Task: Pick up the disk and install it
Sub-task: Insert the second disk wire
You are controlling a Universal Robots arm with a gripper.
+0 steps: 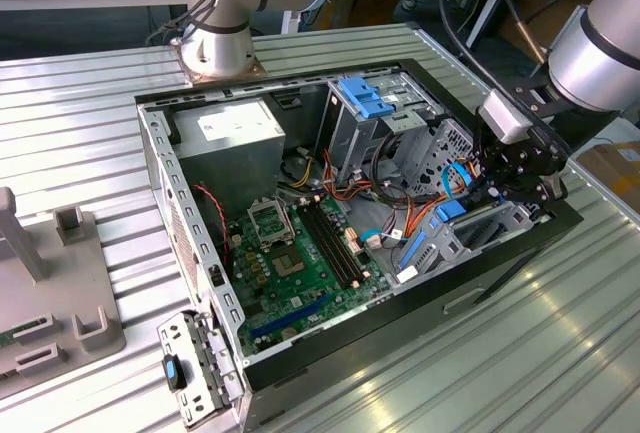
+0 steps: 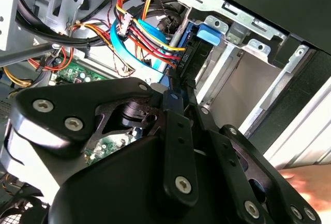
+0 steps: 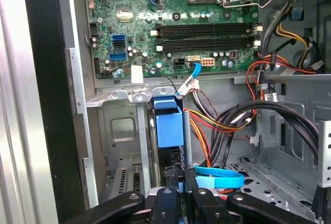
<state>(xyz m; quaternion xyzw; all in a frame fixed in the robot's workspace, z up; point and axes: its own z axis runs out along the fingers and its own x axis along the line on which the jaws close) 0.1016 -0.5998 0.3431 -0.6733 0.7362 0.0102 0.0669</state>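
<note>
The desk (image 1: 90, 113), a ribbed metal top, carries an open computer case (image 1: 160, 183) lying on its side, and the arm (image 1: 600, 53) reaches into the case's corner at the exterior view's right. A second arm's base (image 1: 215, 48) stands on the desk beyond the case, well apart from the gripper.

Inside the case, the green motherboard (image 1: 300, 253) lies well away from the gripper, with the grey power supply (image 1: 225, 133) beyond it. In the first wrist view the motherboard (image 3: 176, 22) lies past the drive bay (image 3: 121, 131), whose metal walls stand just ahead of the fingers. A ribbed blue flap (image 1: 362, 98) sits on the drive cage at the case's far wall, apart from the gripper.

The gripper (image 1: 500, 188) hangs low in the bay corner. In both wrist views its black fingers (image 3: 168, 203) are pressed in on the disk (image 3: 168, 123), which stands on edge between them with its blue carrier end pointing away from the wrist, down in the bay between the metal rails. In the second wrist view the disk (image 2: 194, 53) runs straight out from the fingertips (image 2: 178, 105), its blue tab against the bay's silver frame.

A bundle of red, yellow and black wires (image 3: 217, 125) passes just beside the disk, and a flat light-blue cable (image 3: 220, 177) loops right next to the fingers. In the second wrist view the same cable (image 2: 129, 53) curves beside the disk's side.
</note>
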